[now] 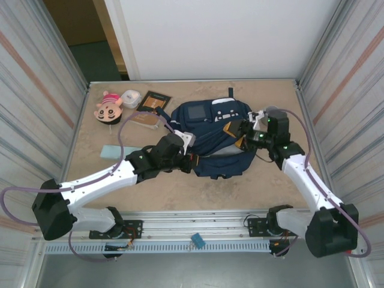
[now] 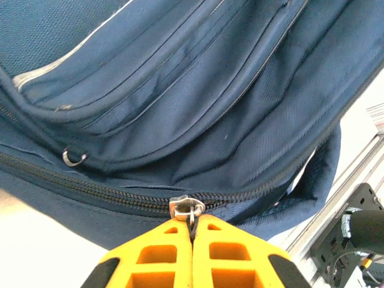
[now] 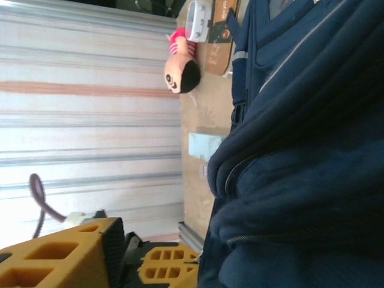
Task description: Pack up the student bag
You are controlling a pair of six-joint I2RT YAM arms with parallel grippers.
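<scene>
Student bag point(image 1: 210, 135), navy with thin white stripes, lies near the middle of the sandy table point(image 1: 180, 192), slightly toward 1 o'clock. Left claw point(image 2: 192, 231) is clamped tight on the metal zipper pull point(image 2: 191, 211). Its yellow fingertips press together at 6 o'clock in the wrist view. The closed zipper track point(image 2: 90, 184) runs out from there toward 9 o'clock along the bag's lower seam. Right claw point(image 1: 241, 135) sits at the bag's 3 o'clock edge with its jaws standing apart; whether they touch fabric is unclear. Outward, at 10 o'clock from the bag, lie a plush doll point(image 1: 109, 106), a white case point(image 1: 131, 98) and a brown box point(image 1: 153, 101). A pale blue slab point(image 1: 115, 151) rests at 9 o'clock. None is packed yet, so the step in hand looks like unzipping the main compartment. The next move likely calls for dragging the pull steadily along the track while the other claw steadies the fabric so the bag does not slide.
</scene>
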